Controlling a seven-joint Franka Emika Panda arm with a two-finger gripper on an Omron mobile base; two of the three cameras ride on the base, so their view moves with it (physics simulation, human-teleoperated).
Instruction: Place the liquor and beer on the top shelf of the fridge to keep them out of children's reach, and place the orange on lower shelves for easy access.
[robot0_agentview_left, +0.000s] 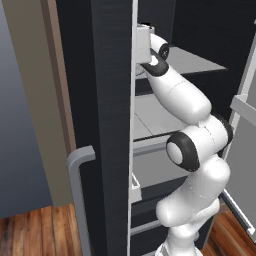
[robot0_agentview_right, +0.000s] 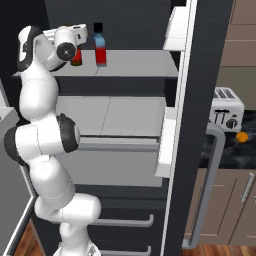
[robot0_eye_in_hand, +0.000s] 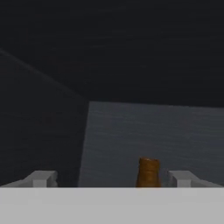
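- I have the gripper (robot0_eye_in_hand: 111, 178) up at the top shelf (robot0_agentview_right: 140, 64) of the fridge (robot0_agentview_right: 200, 125), its jaws spread wide with nothing clamped between them.
- In the hand view the orange-red neck of the beer (robot0_eye_in_hand: 148, 173) rises between the fingertips (robot0_eye_in_hand: 41, 178), nearer the right-hand one; I cannot tell whether either pad touches it.
- From the right base view the beer stands on the top shelf just behind the hand, mostly hidden, with the liquor (robot0_agentview_right: 100, 45) upright just beside it on the same shelf.
- I judge the two bottles are placed and the hand is letting go of the beer, so that step looks as good as finished.
- The orange (robot0_agentview_right: 242, 136) sits on the dark counter outside the fridge, beside the toaster (robot0_agentview_right: 226, 112), well apart from the lower shelves (robot0_agentview_right: 125, 117).
- Next I would draw the hand straight back from the top shelf without tipping the beer or the liquor, then go for the orange.
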